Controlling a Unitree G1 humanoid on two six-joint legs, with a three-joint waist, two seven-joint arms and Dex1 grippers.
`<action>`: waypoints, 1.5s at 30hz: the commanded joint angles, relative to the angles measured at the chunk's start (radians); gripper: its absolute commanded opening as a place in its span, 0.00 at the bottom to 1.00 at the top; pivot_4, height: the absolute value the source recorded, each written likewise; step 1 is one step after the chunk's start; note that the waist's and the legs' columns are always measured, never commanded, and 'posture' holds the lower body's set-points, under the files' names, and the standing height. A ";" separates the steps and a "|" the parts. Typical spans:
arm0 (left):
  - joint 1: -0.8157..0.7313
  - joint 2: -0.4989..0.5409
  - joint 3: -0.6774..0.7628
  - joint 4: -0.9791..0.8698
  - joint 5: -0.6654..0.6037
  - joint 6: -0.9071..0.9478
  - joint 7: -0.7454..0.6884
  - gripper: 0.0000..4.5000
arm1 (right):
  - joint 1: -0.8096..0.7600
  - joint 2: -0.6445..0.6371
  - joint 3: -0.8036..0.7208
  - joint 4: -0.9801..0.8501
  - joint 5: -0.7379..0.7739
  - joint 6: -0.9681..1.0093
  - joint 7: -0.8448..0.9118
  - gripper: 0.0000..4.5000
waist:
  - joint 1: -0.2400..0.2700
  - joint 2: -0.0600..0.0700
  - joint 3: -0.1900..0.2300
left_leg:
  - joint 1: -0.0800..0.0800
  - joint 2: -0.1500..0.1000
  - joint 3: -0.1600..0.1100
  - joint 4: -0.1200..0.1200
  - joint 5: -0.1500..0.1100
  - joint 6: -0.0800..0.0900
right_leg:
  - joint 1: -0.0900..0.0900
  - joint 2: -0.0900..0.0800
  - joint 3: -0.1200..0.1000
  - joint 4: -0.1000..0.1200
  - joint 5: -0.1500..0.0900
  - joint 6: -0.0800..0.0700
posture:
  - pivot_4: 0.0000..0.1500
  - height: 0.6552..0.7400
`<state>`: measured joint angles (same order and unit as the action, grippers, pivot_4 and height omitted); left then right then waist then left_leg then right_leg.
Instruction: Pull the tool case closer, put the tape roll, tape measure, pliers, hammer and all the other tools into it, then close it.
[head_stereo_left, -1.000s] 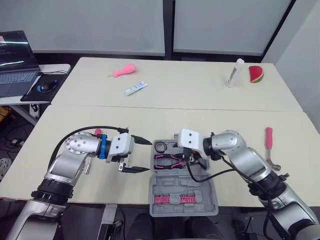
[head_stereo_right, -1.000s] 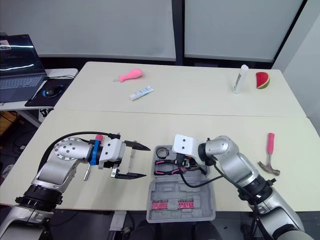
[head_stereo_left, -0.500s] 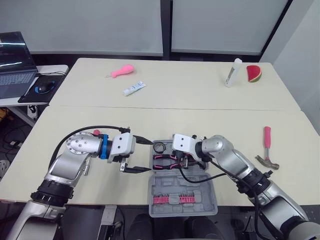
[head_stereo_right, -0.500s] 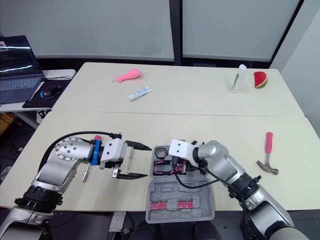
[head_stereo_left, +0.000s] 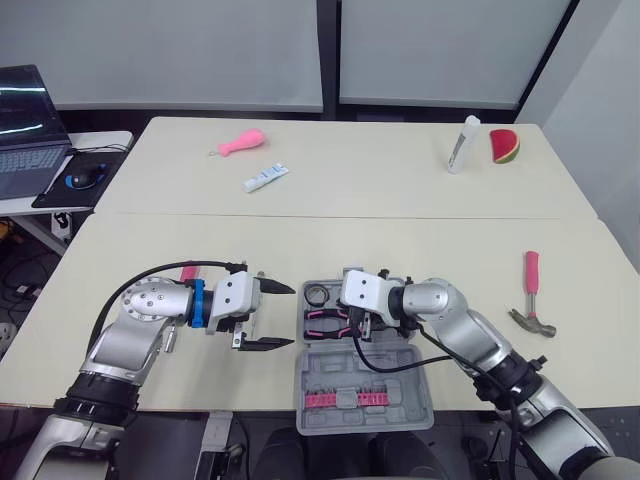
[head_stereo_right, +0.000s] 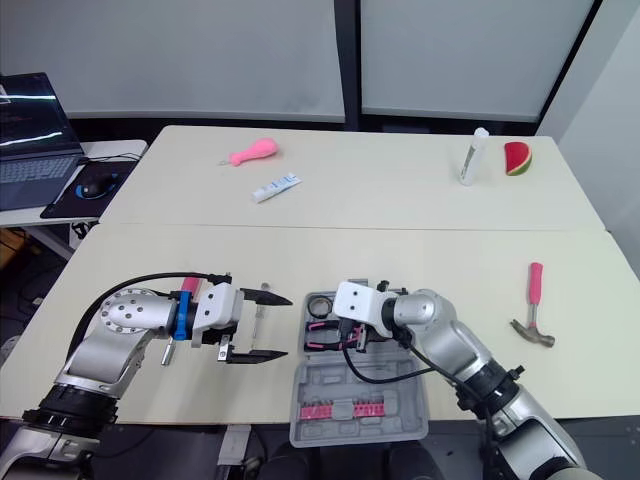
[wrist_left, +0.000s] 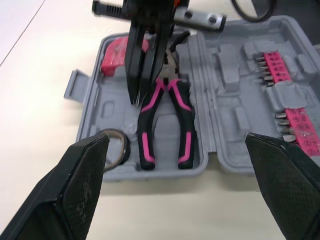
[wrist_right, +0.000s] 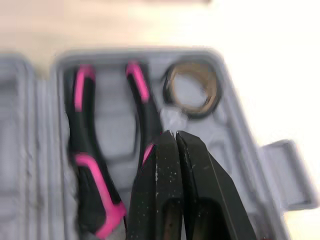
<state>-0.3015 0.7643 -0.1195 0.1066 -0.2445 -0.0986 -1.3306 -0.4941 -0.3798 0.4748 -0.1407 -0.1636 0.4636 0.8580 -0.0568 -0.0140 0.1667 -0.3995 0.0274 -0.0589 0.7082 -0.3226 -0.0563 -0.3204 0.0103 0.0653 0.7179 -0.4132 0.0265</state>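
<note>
The left tool (head_stereo_left: 287, 315) hung just left of the case (head_stereo_left: 410, 385). Its two black fingers were spread wide and empty, aimed at the case's left wall. The left arm was bent low over the table (head_stereo_left: 450, 240), and a pink-handled item (head_stereo_left: 188, 272) lay partly hidden under it, farther left of the case.

The case sat open at the table's near edge, between the two arms. It was grey moulded plastic, with the tray half farther from the robot and the lid half nearer. A latch tab stuck out from its far wall. The tape roll (wrist_right: 192, 114), a dark ring, lay flat in the tray's far left corner. Beside it the pliers (wrist_left: 165, 120) rested in their recess, black-and-pink handles toward the left wall. The red tape measure (wrist_left: 116, 56) sat deeper in the tray, right of the roll. A pink strip of bits (head_stereo_left: 345, 400) ran along the lid's near side.

The right tool (wrist_right: 174, 134) pointed down into the tray with its fingers pressed together, pinching nothing. Its tips were close over the pliers' farther handle; I could not tell whether they touched. The right arm reached in from the case's right with the elbow bent, and a black cable looped over the lid.

The hammer (head_stereo_left: 531, 300), pink-handled, lay on the table well right of the case.
</note>
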 joint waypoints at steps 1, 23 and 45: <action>0.030 0.026 0.031 0.010 0.021 -0.035 0.021 1.00 | 0.063 -0.079 -0.131 -0.225 0.089 0.030 0.038 0.00 | 0.002 0.000 0.000 | 0.000 0.000 0.000 0.000 0.000 0.000 | 0.000 0.000 0.000 0.000 0.000 0.000 | 1.00 1.00; 0.163 -0.034 -0.103 0.007 0.232 -0.016 0.198 0.00 | 0.627 -0.478 -0.363 -0.212 0.080 -0.239 0.044 0.00 | 0.027 0.000 0.000 | 0.001 -0.002 0.003 -0.002 -0.002 0.004 | 0.003 -0.001 0.004 -0.004 0.000 0.000 | 1.00 1.00; 0.071 -0.167 -0.201 0.047 0.292 0.018 0.236 0.00 | 0.442 -0.316 -0.210 -0.053 0.036 -0.269 0.016 0.00 | 0.029 0.002 -0.001 | 0.002 -0.002 0.004 -0.001 -0.001 0.002 | 0.004 -0.002 0.004 -0.003 0.000 0.000 | 1.00 1.00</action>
<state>-0.2299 0.6148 -0.2920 0.1557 0.0449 -0.0901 -1.0937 -0.0479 -0.7085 0.2504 -0.1716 -0.1363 0.1950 0.8713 -0.0276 -0.0122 0.1654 -0.3977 0.0257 -0.0544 0.7070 -0.3235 -0.0546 -0.3168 0.0085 0.0695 0.7146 -0.4132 0.0265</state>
